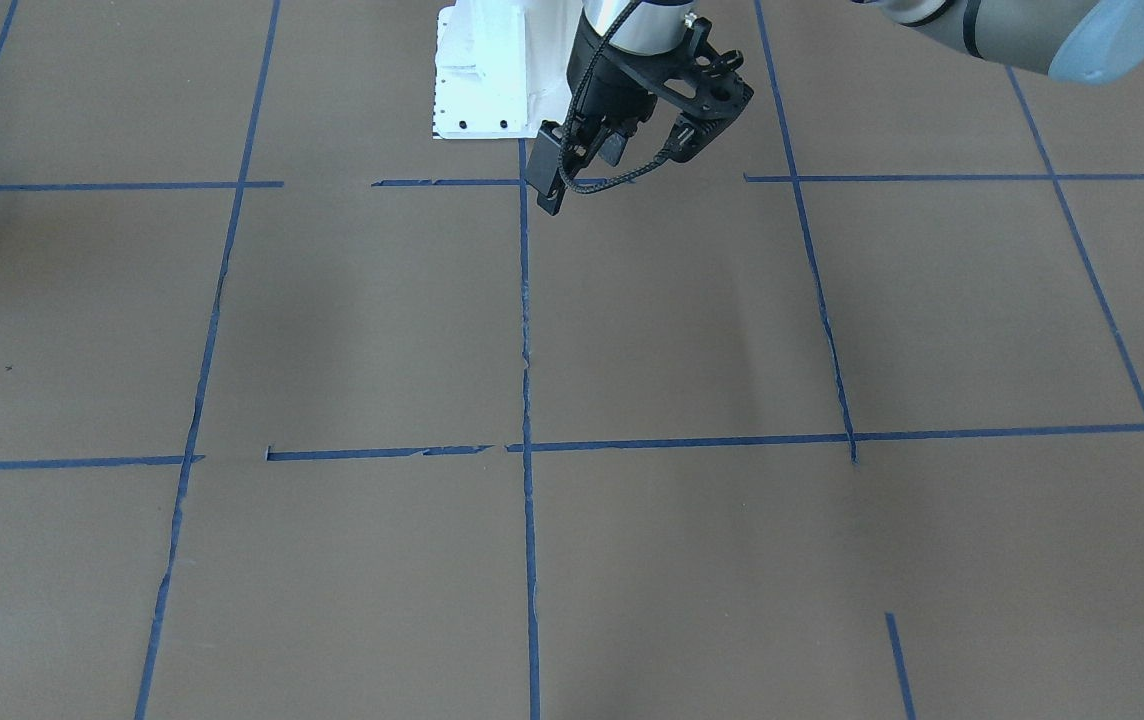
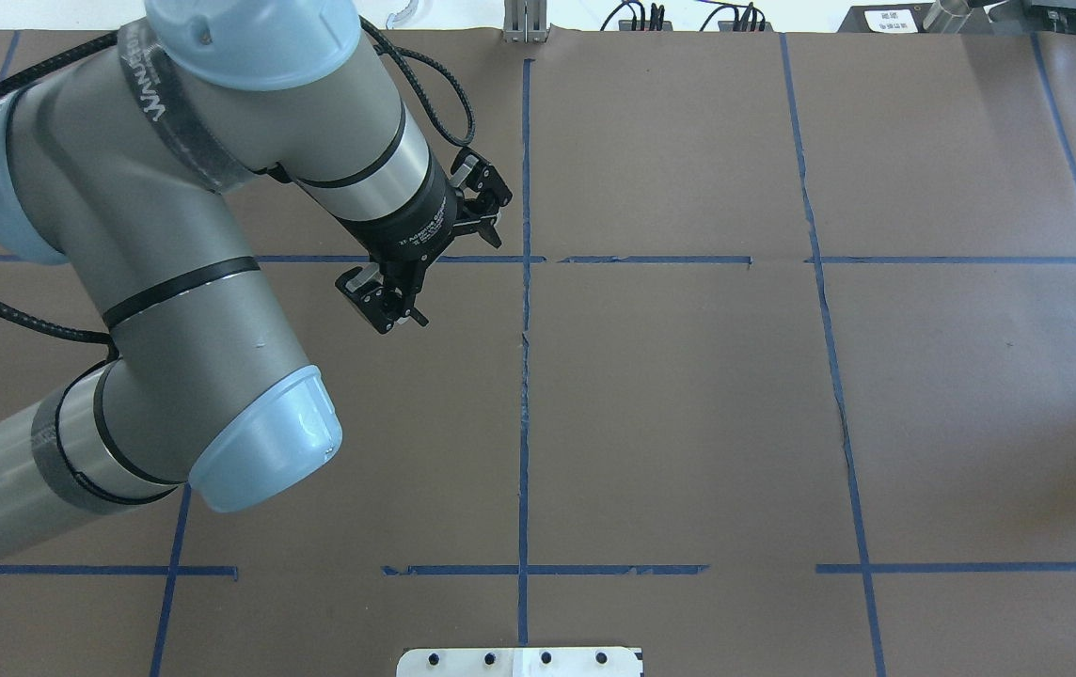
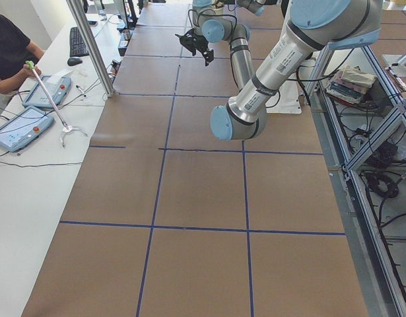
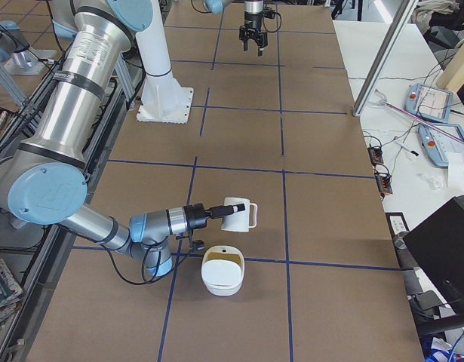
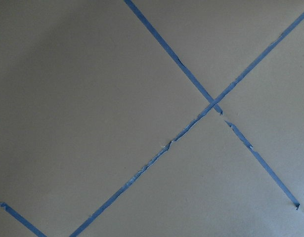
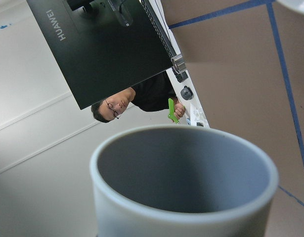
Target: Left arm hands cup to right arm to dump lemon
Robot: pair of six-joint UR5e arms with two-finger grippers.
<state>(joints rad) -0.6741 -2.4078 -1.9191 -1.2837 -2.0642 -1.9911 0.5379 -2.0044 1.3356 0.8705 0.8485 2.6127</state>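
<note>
The cup (image 4: 238, 214) hangs off the right claw (image 4: 219, 213) — that grip is clamped — just beside and above the white bowl (image 4: 222, 284) on the worktop (image 4: 330, 226); left claw (image 2: 383, 303), fingers apart and empty, well away.

Brown table (image 1: 692, 330), blue tape (image 1: 526, 300) grid; white bench (image 3: 31, 191) alongside (keyboard (image 3: 78, 41) there).

The one word that reads clearly is "HUAWEI", in pale capitals along the edge of a dark monitor back (image 6: 102, 49), seen tilted in the right wrist view. On the left arm (image 2: 181, 310), a black band (image 2: 166, 103) round the upper tube carries a white zigzag print like repeated "W"s. A white sticker (image 3: 263, 98) on that arm's tube and the pale print on its wrist collar (image 2: 418, 226) are too small to read.
</note>
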